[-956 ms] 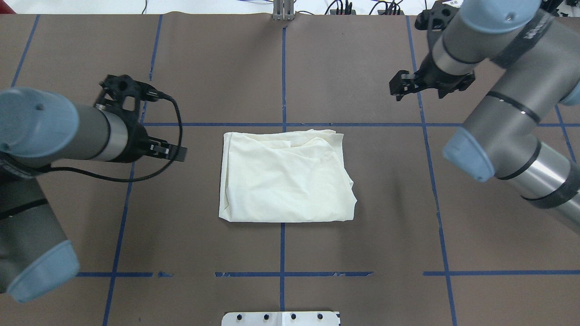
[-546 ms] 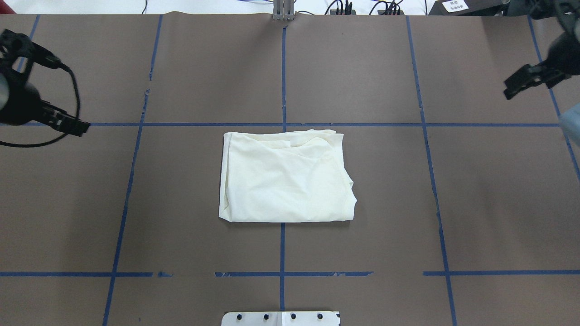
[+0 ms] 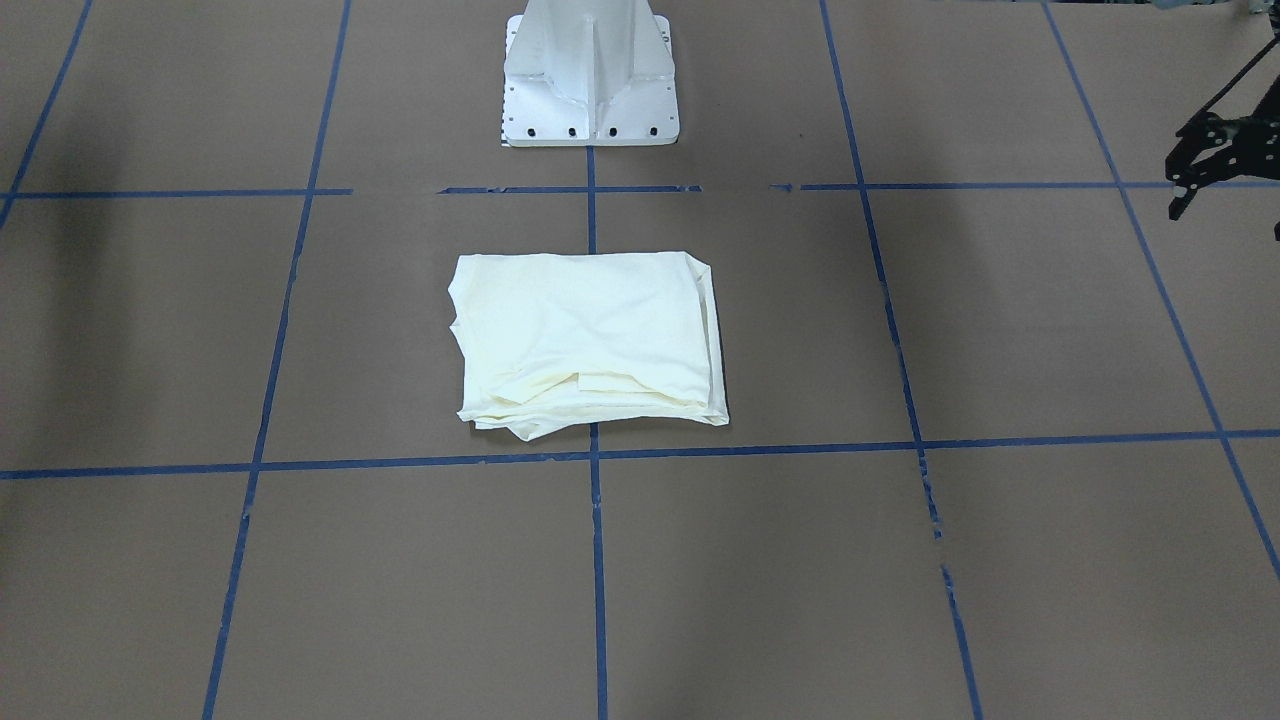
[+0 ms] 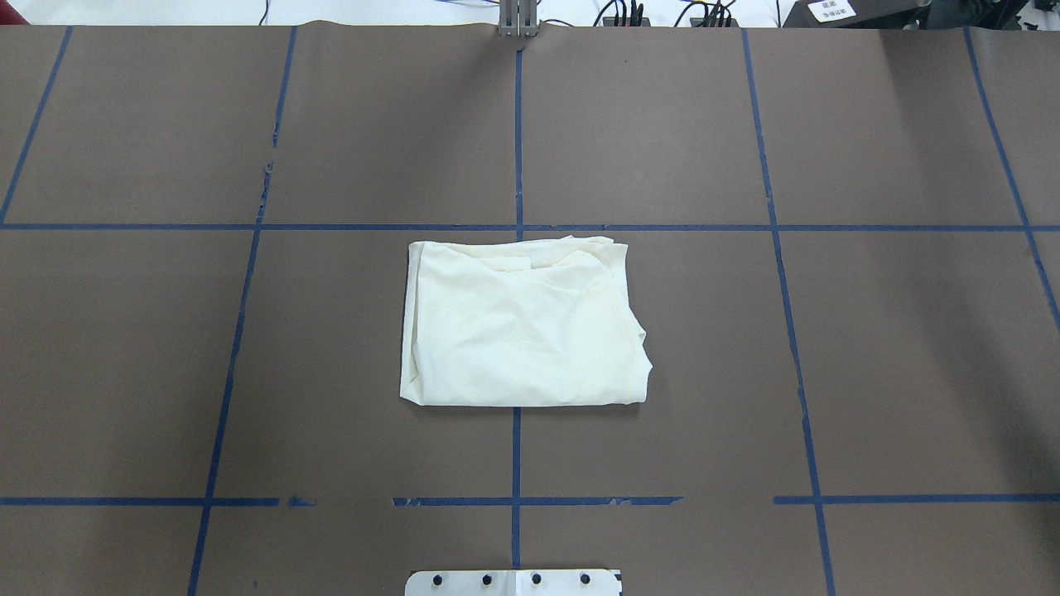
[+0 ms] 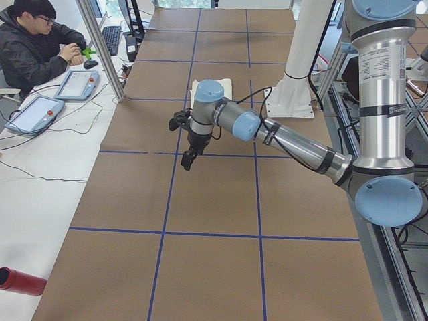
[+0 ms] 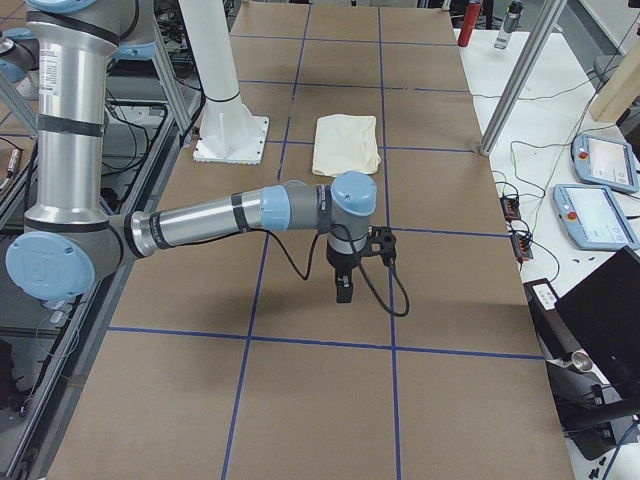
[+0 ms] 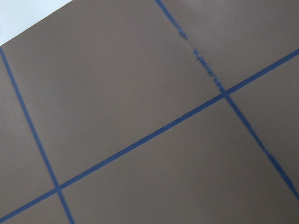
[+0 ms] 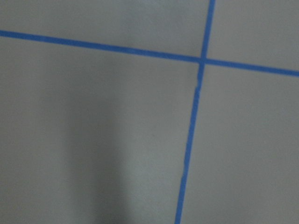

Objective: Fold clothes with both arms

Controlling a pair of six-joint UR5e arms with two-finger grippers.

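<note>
1. The shirt [image 4: 522,327] lies on the table [image 4: 828,372], midway between its left and right ends.
2. The base [image 3: 590,75] stands at the table's robot-side edge, in line with the shirt and apart from it.
3. The left gripper [image 5: 187,160] hangs over the table toward its left end, well apart from the shirt.
4. The right gripper [image 6: 343,290] hangs over the table toward its right end, well apart from the shirt.
5. A person [image 5: 40,47] sits beyond the table's far edge, at a bench alongside it.

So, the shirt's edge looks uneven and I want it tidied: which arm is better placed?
Left, slightly, I think: the left gripper hangs nearer the shirt and shows at the front view's edge; the right gripper hangs farther out. Both are clear of it.
</note>
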